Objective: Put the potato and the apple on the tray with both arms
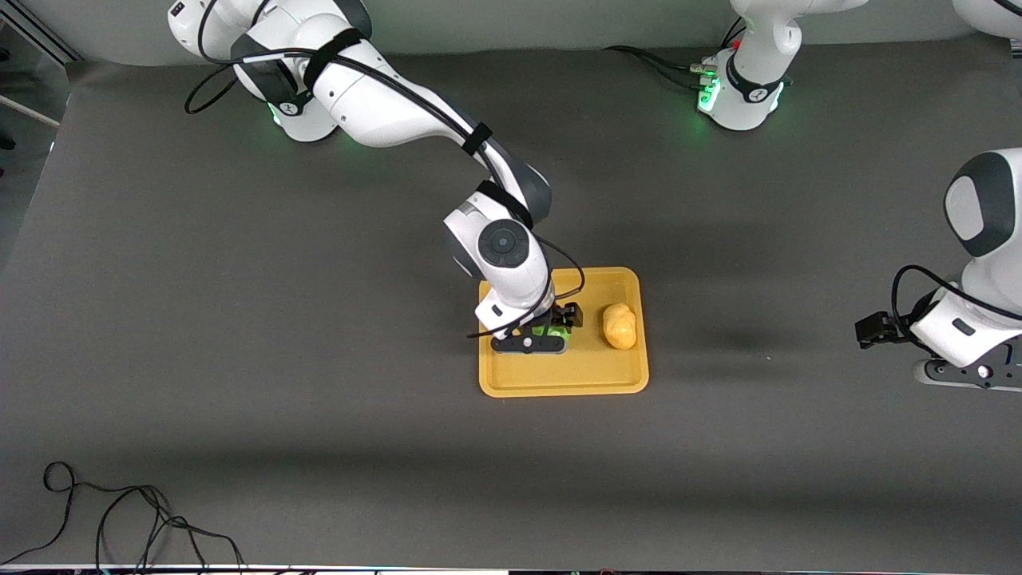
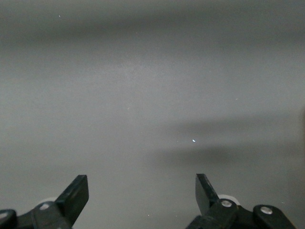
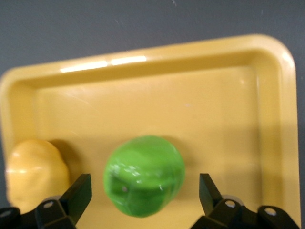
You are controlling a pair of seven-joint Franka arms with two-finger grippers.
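The yellow-orange tray (image 1: pixel 559 382) lies mid-table. The potato (image 1: pixel 619 326) rests in it, toward the left arm's end. The green apple (image 1: pixel 548 330) sits in the tray beside the potato, mostly hidden under my right gripper (image 1: pixel 551 327). In the right wrist view the apple (image 3: pixel 144 175) lies between the spread fingers (image 3: pixel 78 193) with gaps on both sides, the potato (image 3: pixel 34 171) beside it, on the tray (image 3: pixel 157 62). My right gripper (image 3: pixel 143 193) is open. My left gripper (image 1: pixel 872 329) is open and empty over bare table at the left arm's end, waiting; its wrist view (image 2: pixel 142 191) shows only mat.
A dark grey mat (image 1: pixel 319 359) covers the table. A loose black cable (image 1: pixel 120 519) lies near the front camera at the right arm's end. The arm bases stand along the table's edge farthest from the front camera.
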